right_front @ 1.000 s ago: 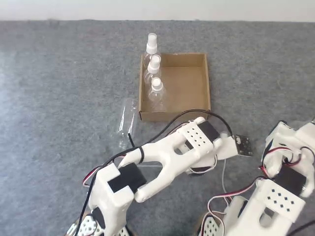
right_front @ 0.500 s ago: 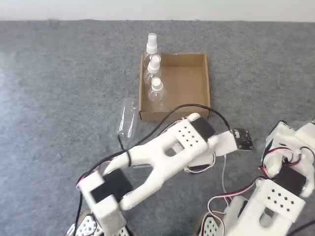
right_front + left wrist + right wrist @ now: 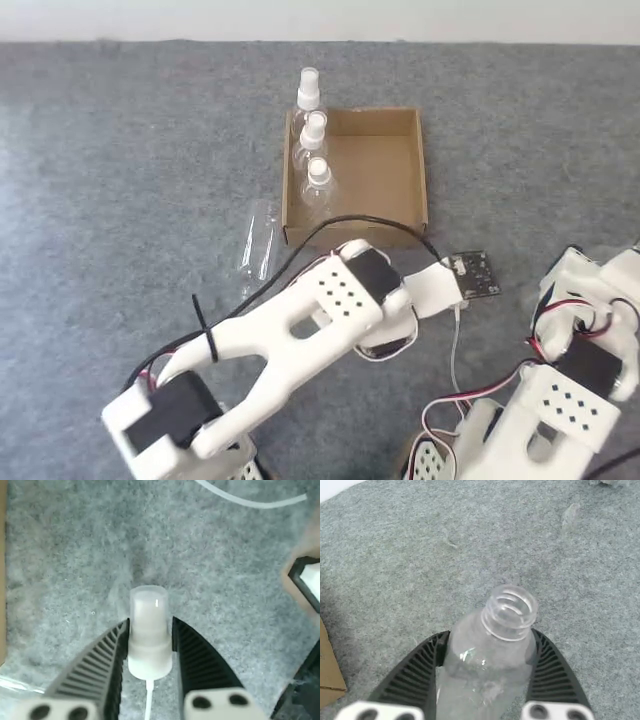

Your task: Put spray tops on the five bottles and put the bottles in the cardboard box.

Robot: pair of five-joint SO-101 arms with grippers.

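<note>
Three capped bottles (image 3: 318,185) are seen standing in a row along one side wall of the cardboard box (image 3: 423,165). The farthest is at the far corner, and whether it is inside or just behind cannot be told. Roughly three of the five are therefore judged done.

A fourth, the open bottle (image 3: 487,665), is clamped around its shoulder by the right gripper (image 3: 490,636) above the grey carpet (image 3: 395,555). Its long axis is laid along the jaws and its threaded mouth is pointed away from the wrist, ready for a top.

The spray top (image 3: 149,637) is pinched at its collar by the left gripper (image 3: 148,624) — cap end pointed away from the wrist, thin dip tube trailed back between the jaws.

A fifth bottle (image 3: 257,240), uncapped as far as can be judged, is left lying on its side just beside the box's outer wall, its long axis nearly parallel to that wall. Which end is the neck cannot be told.

What is left: the held top is to be seated, the fifth bottle capped, and both boxed
</note>
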